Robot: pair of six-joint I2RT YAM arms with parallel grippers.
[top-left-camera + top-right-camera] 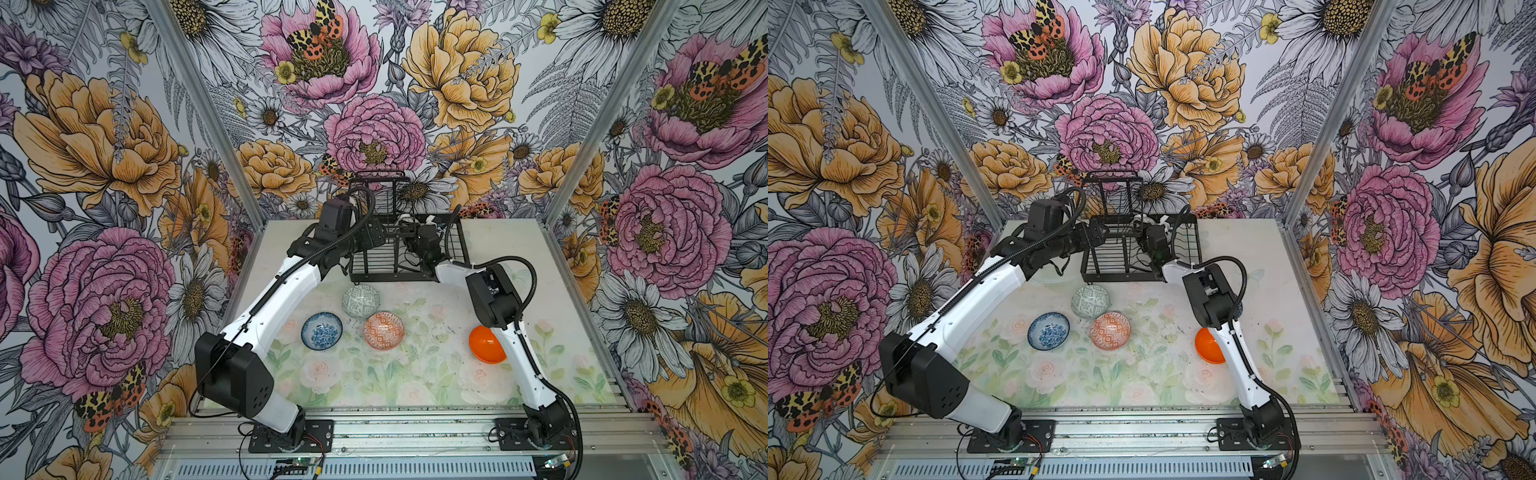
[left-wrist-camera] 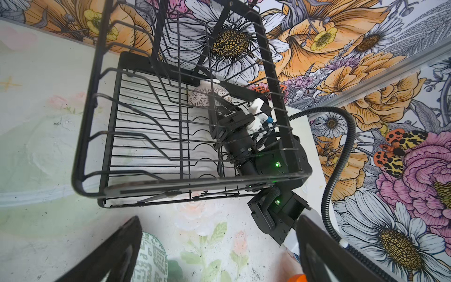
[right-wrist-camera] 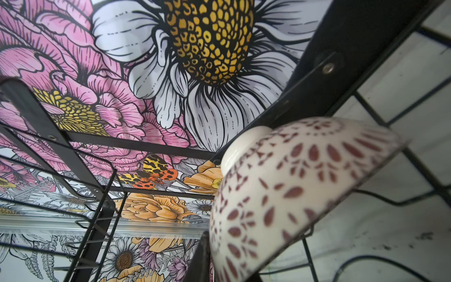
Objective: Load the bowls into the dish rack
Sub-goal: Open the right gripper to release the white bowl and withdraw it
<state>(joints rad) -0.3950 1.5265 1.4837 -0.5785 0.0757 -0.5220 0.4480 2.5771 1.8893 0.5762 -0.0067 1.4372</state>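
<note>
The right claw [image 2: 218, 109] reaches into the dish rack [image 2: 84, 146], right at the tilted, foot-up dark-and-white bowl [image 2: 207, 96] on its base wires. I cannot tell how wide this claw stands. The left claw [image 2: 219, 218] gapes fully open and empty over the worktop [image 2: 48, 232] by the rack's front.

White-and-black left arm [image 1: 282, 291] and right arm [image 1: 519, 357] reach forward, wrists converging at the middle.
The left arm bends at the elbow and holds its wrist level; the black left parallel gripper [image 2: 218, 219] stands wide, its fingers [image 2: 117, 249] far apart. The right arm folds sharply at its elbow, and the black right parallel gripper [image 2: 219, 107] points away from the base, jaw gap not discernible.
</note>
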